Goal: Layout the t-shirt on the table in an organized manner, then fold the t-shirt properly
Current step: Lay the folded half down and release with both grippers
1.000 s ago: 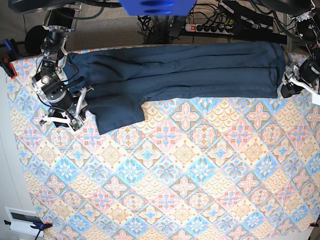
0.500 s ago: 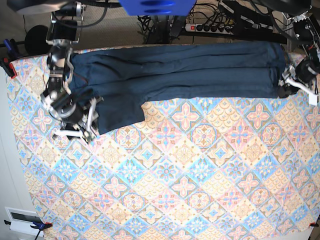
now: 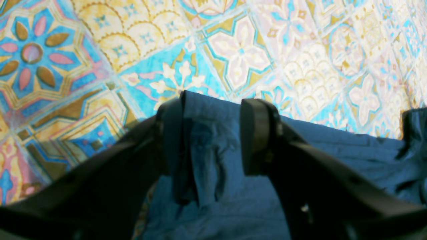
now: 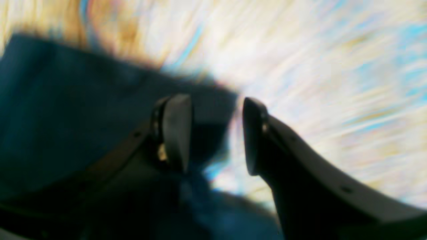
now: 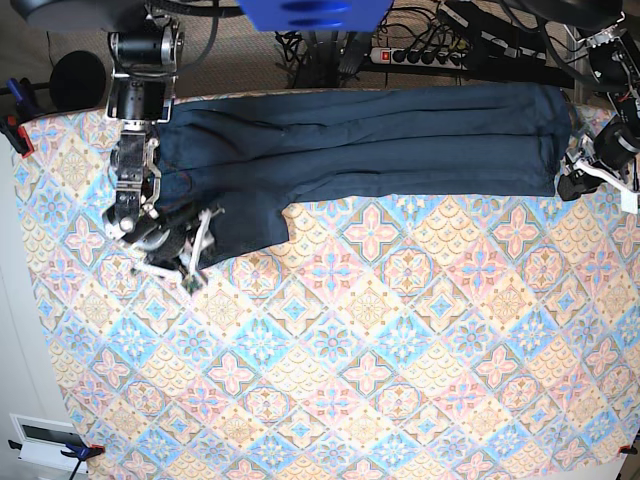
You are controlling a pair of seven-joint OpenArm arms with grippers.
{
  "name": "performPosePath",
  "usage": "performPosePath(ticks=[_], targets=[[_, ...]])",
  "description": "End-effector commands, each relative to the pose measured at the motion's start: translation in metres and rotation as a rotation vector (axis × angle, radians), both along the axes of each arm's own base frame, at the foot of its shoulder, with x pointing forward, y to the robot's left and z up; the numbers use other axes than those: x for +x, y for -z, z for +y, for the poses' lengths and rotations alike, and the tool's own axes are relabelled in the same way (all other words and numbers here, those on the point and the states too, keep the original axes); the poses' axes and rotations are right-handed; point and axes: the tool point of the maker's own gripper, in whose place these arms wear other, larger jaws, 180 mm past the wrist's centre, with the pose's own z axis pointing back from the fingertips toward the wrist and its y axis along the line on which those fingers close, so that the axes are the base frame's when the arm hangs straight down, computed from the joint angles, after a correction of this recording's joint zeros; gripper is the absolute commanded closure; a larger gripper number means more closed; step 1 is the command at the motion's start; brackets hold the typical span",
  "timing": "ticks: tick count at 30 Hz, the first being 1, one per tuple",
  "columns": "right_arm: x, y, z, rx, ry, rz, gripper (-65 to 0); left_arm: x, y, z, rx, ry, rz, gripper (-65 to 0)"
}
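Note:
The dark navy t-shirt lies stretched along the far side of the patterned table, with one sleeve hanging toward the near left. My left gripper is at the shirt's right hem. In the left wrist view this gripper has its jaws apart over the hem of the t-shirt, with cloth lying between them on the table. My right gripper is at the sleeve's lower edge. The right wrist view is blurred: the gripper is open over the edge of the t-shirt.
A power strip with cables lies beyond the far edge. Clamps hold the cloth at the left edge. A white box sits off the near left corner. A blue part hangs over the top middle.
My right gripper has lowered and shifted a little rightward toward the sleeve's lower edge. My left gripper has stayed by the right hem, shifting only slightly.

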Motion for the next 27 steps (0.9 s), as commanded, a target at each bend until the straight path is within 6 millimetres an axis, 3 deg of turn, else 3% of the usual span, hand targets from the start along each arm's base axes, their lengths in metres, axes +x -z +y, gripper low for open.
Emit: performPosePath(ticks=[1,8,16,18,21,22,26,27], targets=[[0.016,-0.014,-0.002,0.018,0.005,-0.057,-24.8,0.007,-0.015,0.006,0.024,0.006,-0.043,-28.4],[0.008,0.011,0.001,0.070,0.016,-0.011,-24.8,0.007,-0.015,0.005,0.022,0.006,-0.044,-28.4],[0.004,0.020,0.002,0.085,0.021,0.011,-23.7,0.008,-0.015,0.005,0.022,0.007,-0.046,-28.2],[0.004,0.021,0.001,0.081,0.022,0.014,-18.4,0.008,-0.015,0.005,0.022,0.007,-0.046,-28.2],[0.005,0.018,-0.001,0.076,0.021,0.007,-2.4,0.008,-0.015,0.005,0.022,0.007,-0.046,-28.2],[0.005,0.017,0.000,0.077,0.020,0.002,0.0,0.008,-0.015,0.005,0.022,0.007,-0.046,-28.2],[0.016,-0.015,0.016,0.161,0.007,-0.095,-0.4,0.008,-0.015,0.005,0.022,0.007,-0.046,-28.2],[0.010,-0.018,0.021,0.203,0.005,-0.103,-0.3,0.008,-0.015,0.005,0.022,0.007,-0.046,-28.2]])
